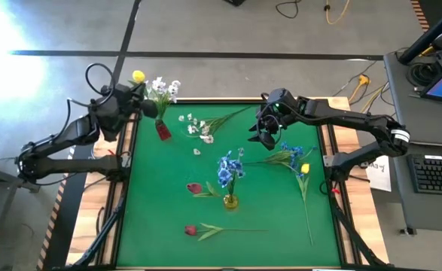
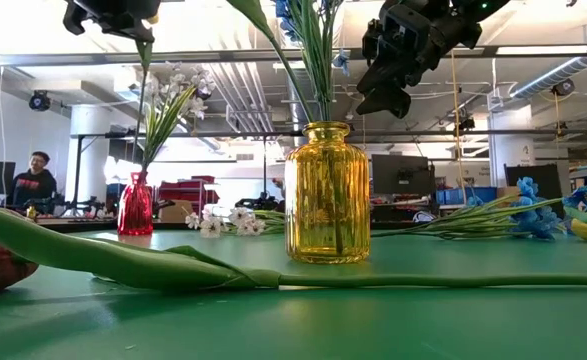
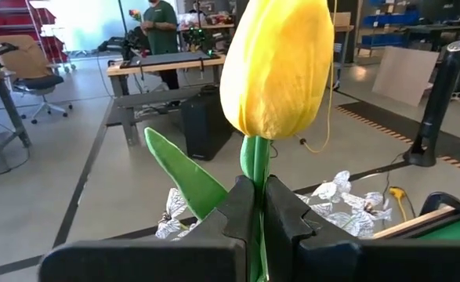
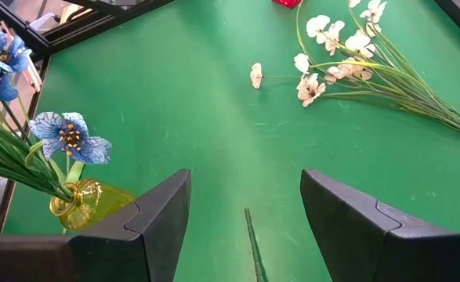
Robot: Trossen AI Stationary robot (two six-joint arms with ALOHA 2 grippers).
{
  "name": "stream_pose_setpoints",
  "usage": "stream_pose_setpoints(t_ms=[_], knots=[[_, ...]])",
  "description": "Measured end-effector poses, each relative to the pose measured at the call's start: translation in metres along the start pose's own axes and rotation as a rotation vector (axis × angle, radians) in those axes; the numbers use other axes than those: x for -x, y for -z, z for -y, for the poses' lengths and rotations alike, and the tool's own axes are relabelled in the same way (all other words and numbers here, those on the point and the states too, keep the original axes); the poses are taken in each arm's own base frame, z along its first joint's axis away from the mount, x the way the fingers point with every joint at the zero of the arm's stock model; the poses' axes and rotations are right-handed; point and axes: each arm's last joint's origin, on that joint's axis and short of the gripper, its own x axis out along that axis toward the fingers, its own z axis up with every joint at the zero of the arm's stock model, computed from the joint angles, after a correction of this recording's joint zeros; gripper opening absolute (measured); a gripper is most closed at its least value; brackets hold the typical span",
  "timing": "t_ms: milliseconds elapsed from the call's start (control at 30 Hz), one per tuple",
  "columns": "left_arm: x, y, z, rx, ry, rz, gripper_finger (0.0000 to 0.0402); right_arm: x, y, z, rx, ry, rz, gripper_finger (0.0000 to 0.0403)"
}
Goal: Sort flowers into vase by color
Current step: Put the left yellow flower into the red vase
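The green table is flat and soft-looking, like felt. On it stands a yellow glass vase with ribbed sides. It holds blue flowers and looks heavy enough to stay put. A smaller red vase at the far left edge holds a white spray.

The left gripper is off the table's far left corner, near the red vase. Its fingers are pressed together on the stem of a yellow tulip, just under the bloom. The right gripper hangs over the far right part of the table with its fingers spread and nothing in them.

More flowers lie flat on the table: white blossoms, more blue blooms with another yellow tulip, and one red tulip.

The flowers are probably light, and their thin stems likely bend and may slip. The best place to hold one is likely the stem, not the soft petals, which could crush.
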Motion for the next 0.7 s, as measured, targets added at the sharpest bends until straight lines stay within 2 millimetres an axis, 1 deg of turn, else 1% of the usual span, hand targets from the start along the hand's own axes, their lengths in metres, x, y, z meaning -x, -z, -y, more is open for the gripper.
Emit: stream_pose_setpoints(t_ms=[167, 433, 700], knots=[[-0.005, 0.001, 0.005, -0.008, -0.004, -0.008, 0.0000, 0.000, 0.000, 0.000, 0.000, 0.000, 0.000, 0.0233], [-0.008, 0.002, 0.005, 0.011, -0.022, -0.013, 0.0000, 0.000, 0.000, 0.000, 0.000, 0.000, 0.000, 0.0233], [-0.013, 0.006, 0.010, 0.026, -0.027, -0.038, 0.0000, 0.000, 0.000, 0.000, 0.000, 0.000, -0.001, 0.0233]])
